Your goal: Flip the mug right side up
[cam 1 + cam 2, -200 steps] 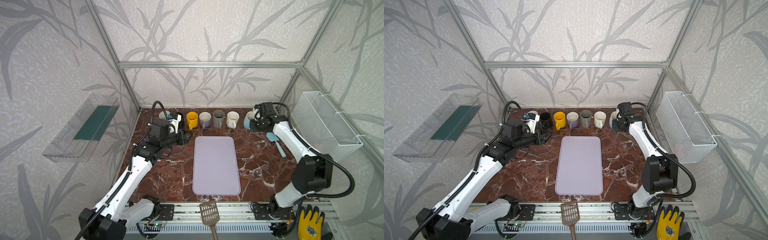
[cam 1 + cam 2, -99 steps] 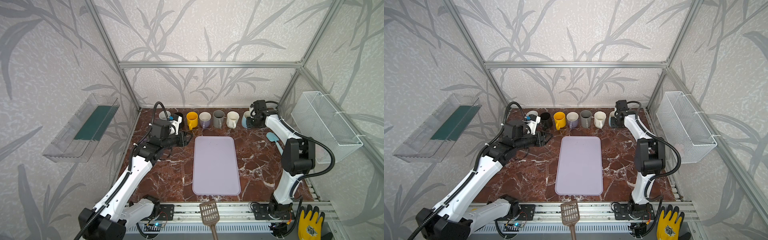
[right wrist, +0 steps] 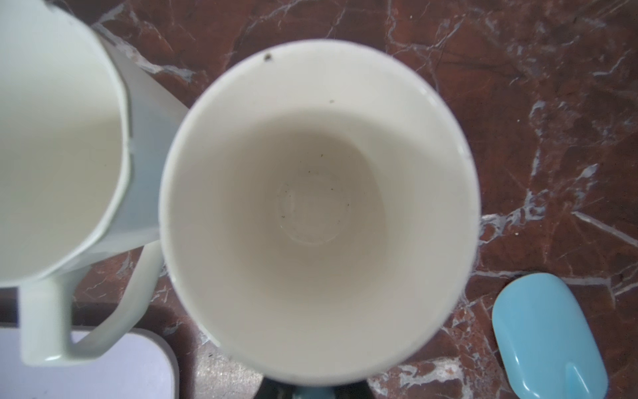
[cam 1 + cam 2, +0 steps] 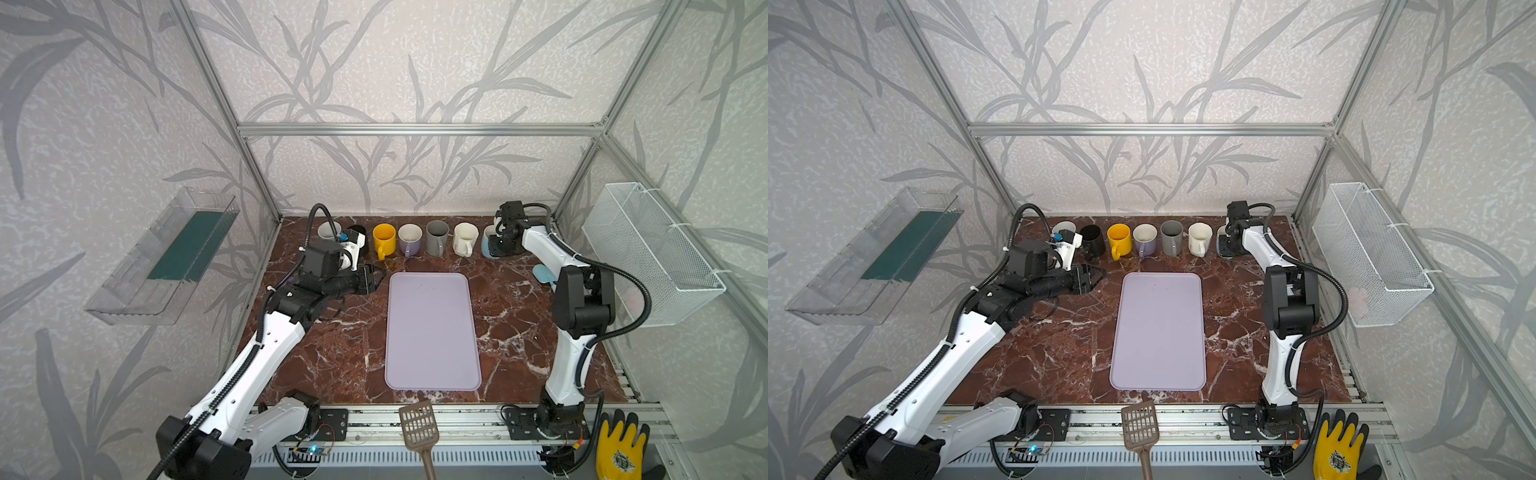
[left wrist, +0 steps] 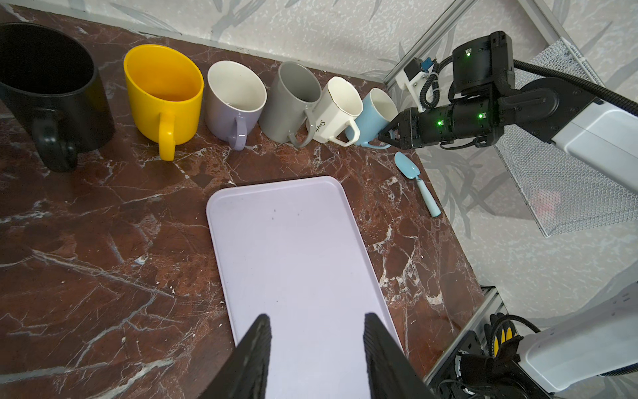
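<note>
Blue mug (image 5: 374, 114) is found at the right end of the row at the back of the tabletop (image 5: 103, 241), just beside the white mug (image 5: 340, 107); its mouth is seen facing up, and the pale interior is looked into squarely in the right wrist view (image 3: 317, 207); the turn itself is therefore judged done. Right fingers (image 5: 390, 131) are seen closed together on the mug's handle, a sliver of blue being pinched between them at the edge of the right wrist view; whether the base is fully seated on the tabletop cannot be told. Left fingers (image 5: 253, 352) are held apart with nothing between them, high over the tabletop, well apart from the mug. The grey, lilac, yellow and black mugs in the row are noted upright too; a blue spoon (image 5: 414, 176) lies near the right arm. Remaining, by judgement: the handle is to be released and the right arm drawn clear without the mug being tipped or the white mug knocked.
</note>
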`<act>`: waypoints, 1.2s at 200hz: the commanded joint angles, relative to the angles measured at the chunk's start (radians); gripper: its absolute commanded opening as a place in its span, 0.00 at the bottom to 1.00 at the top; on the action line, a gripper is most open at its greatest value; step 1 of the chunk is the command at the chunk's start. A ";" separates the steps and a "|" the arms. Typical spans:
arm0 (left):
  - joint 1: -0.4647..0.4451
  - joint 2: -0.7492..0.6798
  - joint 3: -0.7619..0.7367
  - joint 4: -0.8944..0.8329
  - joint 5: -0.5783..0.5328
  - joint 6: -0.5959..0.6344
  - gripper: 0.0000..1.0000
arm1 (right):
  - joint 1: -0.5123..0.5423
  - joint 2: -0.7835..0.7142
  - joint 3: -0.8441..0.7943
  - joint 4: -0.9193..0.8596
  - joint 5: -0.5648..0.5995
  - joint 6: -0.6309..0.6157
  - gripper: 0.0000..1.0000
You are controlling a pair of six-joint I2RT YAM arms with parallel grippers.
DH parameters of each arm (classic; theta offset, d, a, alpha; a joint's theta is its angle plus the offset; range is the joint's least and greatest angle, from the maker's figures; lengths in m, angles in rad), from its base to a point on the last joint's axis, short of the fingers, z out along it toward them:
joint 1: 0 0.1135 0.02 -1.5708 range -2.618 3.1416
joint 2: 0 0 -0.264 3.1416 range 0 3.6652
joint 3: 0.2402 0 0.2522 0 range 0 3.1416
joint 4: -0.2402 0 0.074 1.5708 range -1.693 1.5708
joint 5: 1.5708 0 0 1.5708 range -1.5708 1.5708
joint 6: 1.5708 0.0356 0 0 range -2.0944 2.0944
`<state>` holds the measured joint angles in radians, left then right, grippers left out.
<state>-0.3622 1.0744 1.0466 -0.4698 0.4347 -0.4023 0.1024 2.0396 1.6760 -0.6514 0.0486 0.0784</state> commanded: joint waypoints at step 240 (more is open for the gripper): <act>-0.018 -0.049 0.046 -0.061 -0.142 0.034 0.61 | -0.018 -0.172 -0.073 0.047 0.004 0.024 0.42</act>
<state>-0.3771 1.0569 1.0630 -0.5114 0.3401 -0.3912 0.0994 1.9762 1.6367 -0.6144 0.0845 0.0948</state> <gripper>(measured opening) 0.601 0.407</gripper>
